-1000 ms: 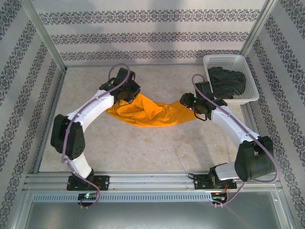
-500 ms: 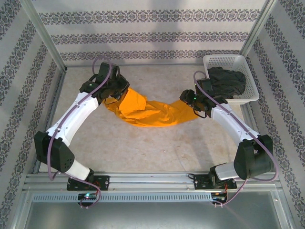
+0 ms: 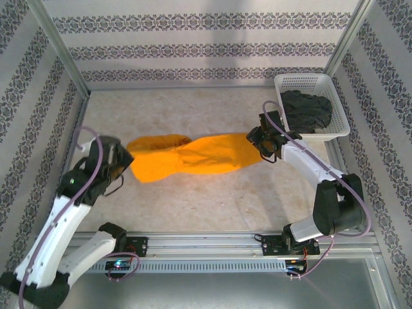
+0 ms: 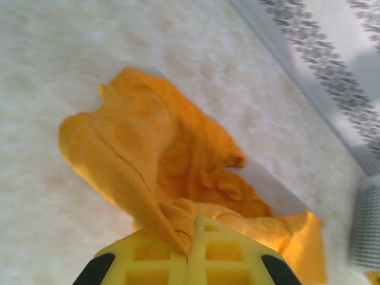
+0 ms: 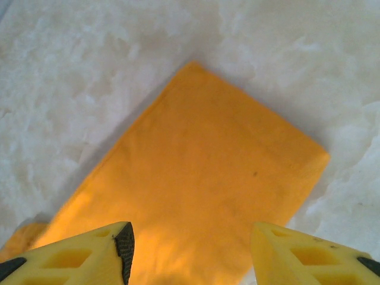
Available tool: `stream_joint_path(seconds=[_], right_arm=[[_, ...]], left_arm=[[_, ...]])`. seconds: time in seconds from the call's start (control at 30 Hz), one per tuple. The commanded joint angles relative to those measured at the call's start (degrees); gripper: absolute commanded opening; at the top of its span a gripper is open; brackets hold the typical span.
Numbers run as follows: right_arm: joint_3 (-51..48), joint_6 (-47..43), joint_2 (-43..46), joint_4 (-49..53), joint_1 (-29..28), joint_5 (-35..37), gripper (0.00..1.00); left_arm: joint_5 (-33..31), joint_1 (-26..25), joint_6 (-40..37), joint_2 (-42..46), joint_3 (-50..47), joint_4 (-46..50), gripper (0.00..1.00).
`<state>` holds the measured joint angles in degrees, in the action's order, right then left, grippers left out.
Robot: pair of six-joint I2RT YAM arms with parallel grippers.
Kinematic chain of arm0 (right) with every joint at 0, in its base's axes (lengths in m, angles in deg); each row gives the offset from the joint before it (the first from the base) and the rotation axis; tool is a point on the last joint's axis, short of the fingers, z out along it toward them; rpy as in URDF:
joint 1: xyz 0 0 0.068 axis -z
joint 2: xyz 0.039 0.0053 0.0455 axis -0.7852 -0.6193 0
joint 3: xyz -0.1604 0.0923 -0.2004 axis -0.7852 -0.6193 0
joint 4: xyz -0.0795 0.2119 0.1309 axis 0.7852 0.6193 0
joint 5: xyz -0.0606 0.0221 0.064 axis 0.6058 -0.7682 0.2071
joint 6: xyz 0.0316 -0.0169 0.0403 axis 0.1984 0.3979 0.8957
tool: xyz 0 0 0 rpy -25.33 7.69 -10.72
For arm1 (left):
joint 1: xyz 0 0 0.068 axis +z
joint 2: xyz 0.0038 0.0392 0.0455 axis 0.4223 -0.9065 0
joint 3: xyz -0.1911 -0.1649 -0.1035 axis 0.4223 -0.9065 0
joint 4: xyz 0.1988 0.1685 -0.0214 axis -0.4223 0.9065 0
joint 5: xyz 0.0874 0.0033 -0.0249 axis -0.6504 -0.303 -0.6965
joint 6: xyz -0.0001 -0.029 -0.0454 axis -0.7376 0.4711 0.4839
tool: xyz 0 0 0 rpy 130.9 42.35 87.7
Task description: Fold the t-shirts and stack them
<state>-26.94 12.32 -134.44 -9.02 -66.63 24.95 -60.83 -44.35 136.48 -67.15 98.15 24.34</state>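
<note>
The orange-yellow t-shirt (image 3: 193,154) lies stretched left to right across the middle of the table. My left gripper (image 3: 125,162) is at its left end. In the left wrist view the left gripper (image 4: 193,222) is shut on a bunched ribbed edge of the orange t-shirt (image 4: 160,166). My right gripper (image 3: 253,138) is over the shirt's right end. In the right wrist view the right gripper (image 5: 190,228) stands open above a flat corner of the orange t-shirt (image 5: 202,178), with nothing pinched. The charcoal grey t-shirt (image 3: 308,109) lies crumpled in the basket.
The white lattice basket (image 3: 302,78) stands at the back right corner, just behind the right gripper. Patterned walls and metal posts close in the table on three sides. Bare tabletop lies in front of the shirt.
My left arm has swung left and toward the near edge, dragging the shirt's left end with it. The sagging shirt is now pulled out long. The right gripper has shifted slightly down.
</note>
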Motion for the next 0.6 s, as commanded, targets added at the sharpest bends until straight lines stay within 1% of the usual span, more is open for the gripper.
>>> stream_joint_path(seconds=[0.0,0.03,0.1,0.23,0.3,0.37,0.47,0.57], right_arm=[[1.29,6.48,-2.81,1.99,-1.26,2.23,0.55],[2.01,7.87,-3.56,2.85,-1.52,2.86,0.53],[4.28,9.89,-6.09,5.03,-2.03,3.53,0.53],[8.86,11.78,-11.75,5.48,-3.16,4.55,0.52],[12.37,12.67,-15.19,7.16,-3.42,6.71,0.52],[14.9,12.66,-18.68,6.11,-3.34,6.69,0.52],[18.82,14.65,-23.49,8.39,-2.84,6.44,0.51],[20.9,16.14,-26.04,9.19,-2.31,6.4,0.47]], left_arm=[[-5.67,0.72,-1.81,4.58,-8.69,0.06,0.0],[-5.49,0.7,-1.04,6.13,-10.85,-0.78,0.0],[-5.81,0.68,1.62,8.21,-14.5,-0.59,0.0],[-5.43,0.75,3.78,9.0,-18.49,-1.29,0.0],[-5.09,0.8,4.12,8.8,-19.3,-2.01,0.0],[-4.87,0.77,4.03,8.59,-19.53,-3.09,0.0],[-4.83,0.85,3.74,7.33,-19.06,-4.1,0.0],[-4.48,0.93,3.21,5.99,-18.23,-4.79,0.0]])
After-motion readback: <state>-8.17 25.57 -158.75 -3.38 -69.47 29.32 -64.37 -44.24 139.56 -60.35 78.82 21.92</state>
